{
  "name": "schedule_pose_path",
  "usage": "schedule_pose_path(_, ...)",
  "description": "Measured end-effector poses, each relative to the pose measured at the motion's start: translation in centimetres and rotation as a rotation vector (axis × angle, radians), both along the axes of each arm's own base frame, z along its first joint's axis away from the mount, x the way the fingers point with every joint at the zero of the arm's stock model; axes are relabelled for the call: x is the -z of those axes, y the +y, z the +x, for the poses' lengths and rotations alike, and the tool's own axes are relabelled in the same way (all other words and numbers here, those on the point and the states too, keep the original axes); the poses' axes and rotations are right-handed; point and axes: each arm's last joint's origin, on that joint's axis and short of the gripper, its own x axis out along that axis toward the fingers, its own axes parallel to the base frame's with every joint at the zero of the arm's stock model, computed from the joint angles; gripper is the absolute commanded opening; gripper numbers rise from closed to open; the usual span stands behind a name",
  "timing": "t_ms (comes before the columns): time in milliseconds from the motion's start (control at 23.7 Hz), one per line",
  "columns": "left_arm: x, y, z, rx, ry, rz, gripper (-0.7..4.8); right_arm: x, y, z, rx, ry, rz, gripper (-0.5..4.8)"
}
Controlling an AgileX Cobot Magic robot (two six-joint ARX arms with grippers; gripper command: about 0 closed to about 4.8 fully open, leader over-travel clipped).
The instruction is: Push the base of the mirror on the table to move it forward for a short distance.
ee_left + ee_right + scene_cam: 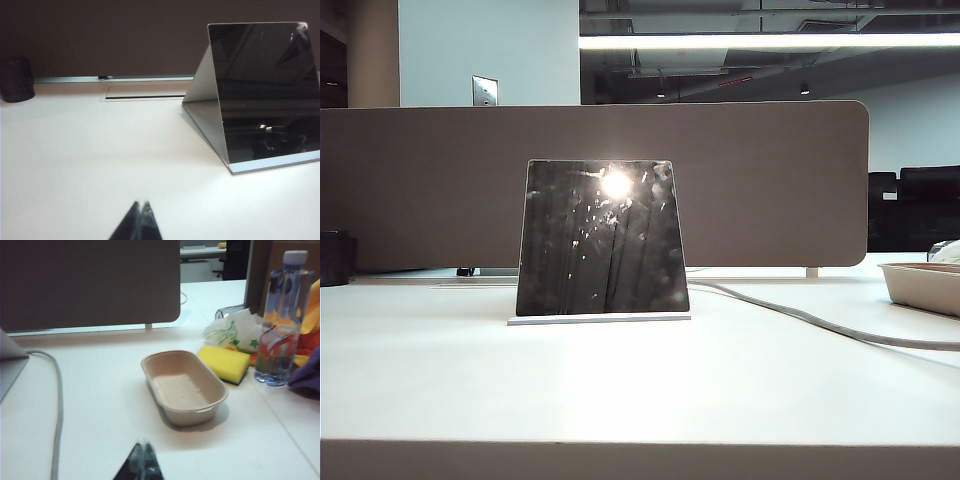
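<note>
I see the dark glossy trapezoid mirror point(600, 238) upright on its thin flat white slab base point(599, 319), mid white matte bench point(640, 385). Left gripper point(140, 206) low over bare benchtop, fingers pressed together. Right gripper point(143, 445) likewise closed, near beige fibre tray point(184, 386).

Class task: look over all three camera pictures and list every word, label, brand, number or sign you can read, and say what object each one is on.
No text can be read in any view.
Clear plastic water bottle: its label is too blurred to read.
White crumpled bag with green print: a pattern, no legible words.
Dark glossy mirror on its thin white base: only reflections.
Left hand and right hand, both shut above the white table: unmarked.
</note>
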Motion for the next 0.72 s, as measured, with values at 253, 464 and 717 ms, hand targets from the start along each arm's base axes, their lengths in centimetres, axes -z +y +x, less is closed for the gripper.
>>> schedule_pose_path(253, 0.0, 0.0, 0.0, 0.0, 0.0, 0.0, -0.01, 1.5, 0.0, 0.3, -0.015, 0.033, -0.003, -0.05)
schedule_pose_path(464, 0.0, 0.0, 0.0, 0.0, 0.0, 0.0, -0.01, 3.1, 0.6, 0.4, -0.097, 0.035, -0.068, -0.05)
schedule_pose_path(717, 0.0, 0.0, 0.0, 0.0, 0.0, 0.0, -0.01, 3.2, 0.8, 0.4, -0.116, 0.036, -0.149, -0.05)
